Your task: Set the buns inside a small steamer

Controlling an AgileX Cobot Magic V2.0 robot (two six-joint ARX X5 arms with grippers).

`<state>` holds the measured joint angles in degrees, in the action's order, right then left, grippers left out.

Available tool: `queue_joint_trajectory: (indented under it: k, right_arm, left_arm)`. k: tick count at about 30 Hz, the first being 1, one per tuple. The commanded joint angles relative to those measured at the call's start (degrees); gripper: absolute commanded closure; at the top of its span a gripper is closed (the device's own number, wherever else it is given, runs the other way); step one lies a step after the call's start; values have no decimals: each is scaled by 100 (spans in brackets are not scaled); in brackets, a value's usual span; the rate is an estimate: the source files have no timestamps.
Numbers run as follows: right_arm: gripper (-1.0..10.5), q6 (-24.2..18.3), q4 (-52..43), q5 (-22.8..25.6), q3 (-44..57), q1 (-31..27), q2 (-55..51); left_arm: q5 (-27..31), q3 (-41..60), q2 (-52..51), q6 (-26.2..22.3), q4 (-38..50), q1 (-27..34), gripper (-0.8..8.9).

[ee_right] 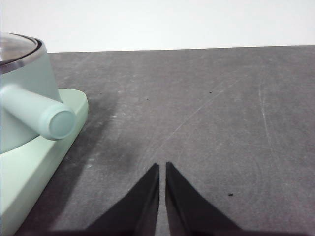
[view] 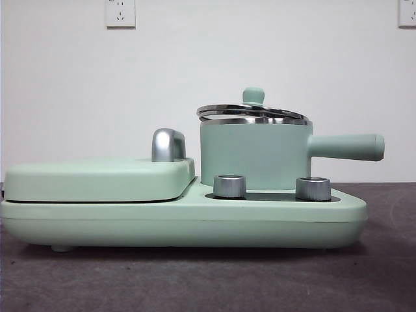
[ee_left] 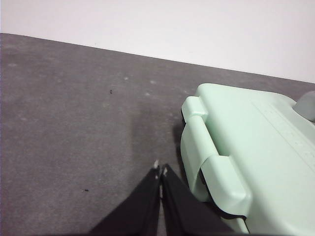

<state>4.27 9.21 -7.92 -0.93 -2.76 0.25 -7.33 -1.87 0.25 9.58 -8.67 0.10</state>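
Front view shows a mint-green cooker base [view: 182, 224] sitting on the dark grey surface [view: 208, 279]. On the right half of the base stands the small steamer [view: 255, 155], a round mint-green pot with a steel rim. Its straight handle [view: 346, 147] points out to the side, level with the surface. The lid [view: 252, 112], steel-rimmed with a green knob [view: 253, 95], lies on the pot but sits slightly tilted, so one edge rides a little above the rim. What is inside the pot cannot be seen from any view, and no buns show anywhere in the pictures. Two steel knobs [view: 229, 186] stand on the base just in front of the pot. On the left half lies a flat mint-green cover [view: 97, 179], closed, with a chrome handle [view: 168, 144] rising at its right edge next to the pot.

The left claw [ee_left: 161, 169] hangs above bare surface just beside the hinged end of the flat cover; its two black jaws are pressed together at the tips and grip nothing. The right claw [ee_right: 162, 166] hangs above bare surface near the pot's handle end, apart from it; its jaws stand nearly together with only a thin slit between them, and nothing is in them.
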Motion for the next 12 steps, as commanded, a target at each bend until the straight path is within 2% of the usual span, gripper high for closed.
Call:
queue_joint_trajectory:
  k: [1,12]
  right_arm:
    - [927,-57,13,7,28,2,-4]
    - [927,-57,-17,4,28,81,-4]
  left_arm:
    - [9,111,-7,-96,79,-4,807]
    - [9,111,-7,-96,79,-7,807]
